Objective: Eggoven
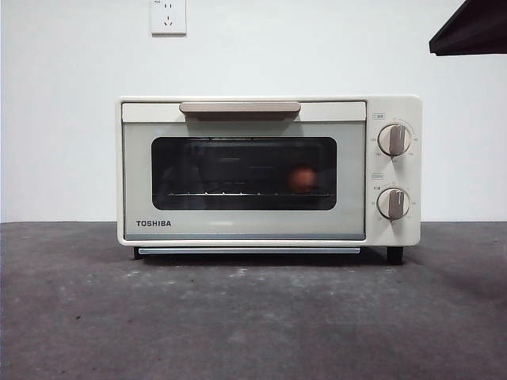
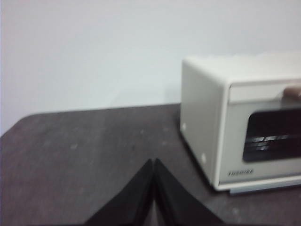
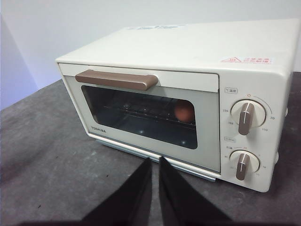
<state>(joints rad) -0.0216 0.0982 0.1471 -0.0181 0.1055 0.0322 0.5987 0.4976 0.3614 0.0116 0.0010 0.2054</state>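
Observation:
The cream TOSHIBA toaster oven [image 1: 269, 170] stands mid-table with its door shut. The reddish-brown egg [image 1: 302, 179] lies inside on the wire rack, seen through the dark glass towards the knob side; it also shows in the right wrist view [image 3: 185, 112]. My right gripper [image 3: 155, 162] is shut and empty, off to the right of the oven, above the table. My left gripper [image 2: 154, 162] is shut and empty, off to the oven's [image 2: 235, 122] side. In the front view only a dark arm tip [image 1: 471, 30] shows at the top right corner.
Two beige knobs [image 1: 394, 139] [image 1: 393, 203] sit on the oven's right panel, and a brown handle [image 1: 240, 107] runs along the door's top. The dark grey table [image 1: 238, 317] stretches in front. A wall socket [image 1: 168, 16] is on the white wall behind.

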